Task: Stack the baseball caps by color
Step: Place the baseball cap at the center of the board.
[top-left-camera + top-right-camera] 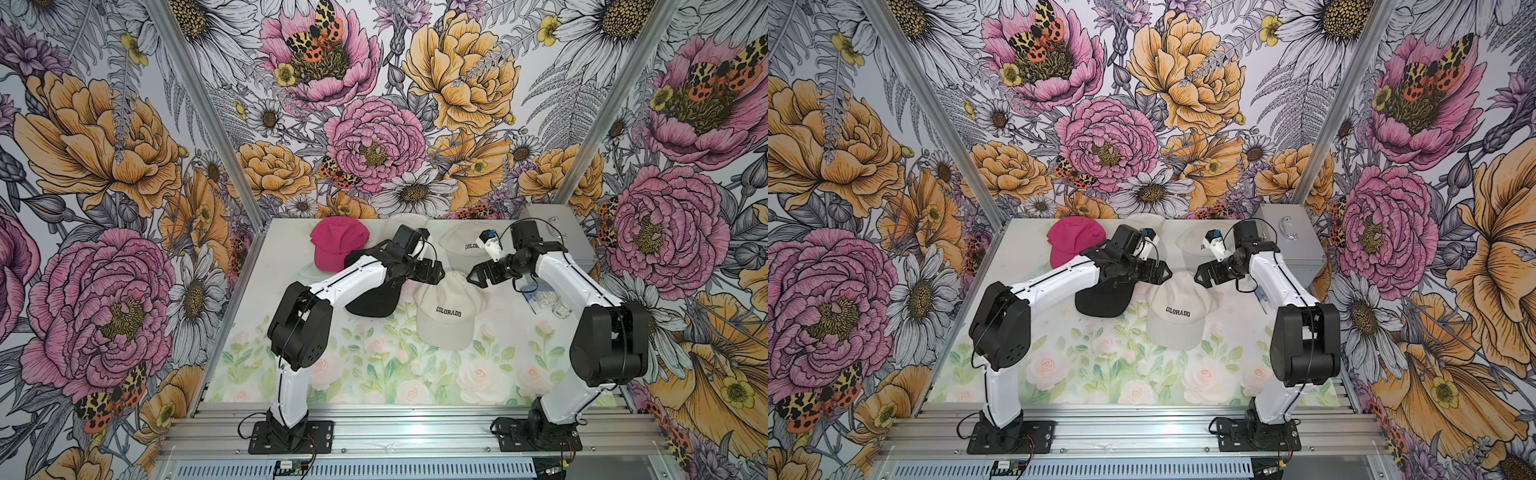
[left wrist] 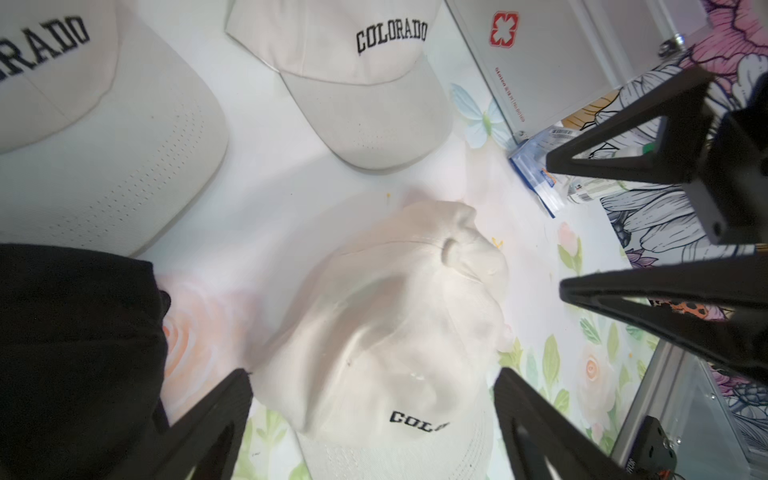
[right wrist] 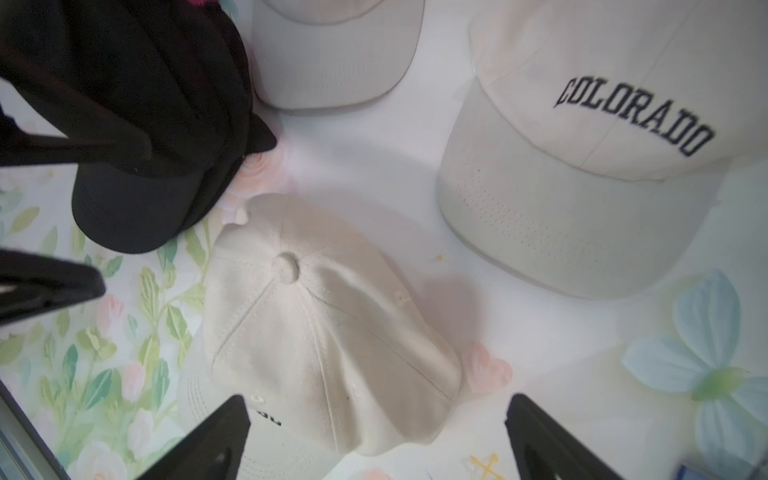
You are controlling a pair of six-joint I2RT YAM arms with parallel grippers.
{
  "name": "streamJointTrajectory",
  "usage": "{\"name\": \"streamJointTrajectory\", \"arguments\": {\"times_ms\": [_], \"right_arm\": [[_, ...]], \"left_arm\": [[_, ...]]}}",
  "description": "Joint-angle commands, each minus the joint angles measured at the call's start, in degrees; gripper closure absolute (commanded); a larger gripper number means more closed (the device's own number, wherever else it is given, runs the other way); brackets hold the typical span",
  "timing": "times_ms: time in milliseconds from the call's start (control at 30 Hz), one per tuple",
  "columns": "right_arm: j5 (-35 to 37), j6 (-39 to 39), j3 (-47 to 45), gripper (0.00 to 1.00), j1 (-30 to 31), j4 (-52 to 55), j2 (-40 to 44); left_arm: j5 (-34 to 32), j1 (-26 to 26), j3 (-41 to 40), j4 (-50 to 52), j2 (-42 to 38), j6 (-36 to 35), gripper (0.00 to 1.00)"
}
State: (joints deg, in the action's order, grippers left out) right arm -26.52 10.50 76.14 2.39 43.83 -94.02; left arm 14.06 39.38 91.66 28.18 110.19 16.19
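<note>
Left gripper (image 1: 439,273) and right gripper (image 1: 473,276) are both wide open, holding nothing, hovering over the back of the front cream cap (image 1: 446,316) on the desk (image 1: 374,374). Both top views catch the pink cap (image 1: 336,243) far behind it. The left wrist view shows the second cream cap (image 2: 361,83) and third cream cap (image 2: 95,137), which the arms partly hide from above.

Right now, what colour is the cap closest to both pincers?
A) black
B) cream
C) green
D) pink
B: the cap lying by the open left pincer and the open right pincer is cream, with COLORADO in black letters on its front.
</note>
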Motion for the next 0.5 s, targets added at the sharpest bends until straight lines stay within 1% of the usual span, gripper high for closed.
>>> {"name": "streamJointTrajectory", "arguments": {"times_ms": [0,100,200,300,367,467], "right_arm": [[0.5,-14.8,-2.8,0.01,0.1,-7.9,3.4],[2.6,-22.7,-6.5,0.01,1.0,-12.0,6.6],[3.7,-30.9,-12.0,0.01,2.1,-20.6,9.6],[9.4,-34.9,-14.8,0.01,4.0,-23.2,11.5],[11.2,-35.9,-15.8,0.01,5.1,-23.3,12.1],[10.8,-37.1,-17.0,0.01,6.7,-23.4,11.5]], "left_arm": [[-6.2,2.3,-3.4,-0.3,-5.3,0.0,0.01],[-5.0,3.3,-6.1,-0.4,-8.5,1.4,0.01],[-5.2,7.4,-8.9,-0.3,-9.5,0.1,0.01],[-5.4,12.3,-11.1,-0.3,-9.1,1.0,0.01],[-7.9,14.8,-12.4,-0.3,-8.7,1.8,0.01],[-15.0,16.5,-14.8,-0.4,-7.8,6.1,0.01]]}}
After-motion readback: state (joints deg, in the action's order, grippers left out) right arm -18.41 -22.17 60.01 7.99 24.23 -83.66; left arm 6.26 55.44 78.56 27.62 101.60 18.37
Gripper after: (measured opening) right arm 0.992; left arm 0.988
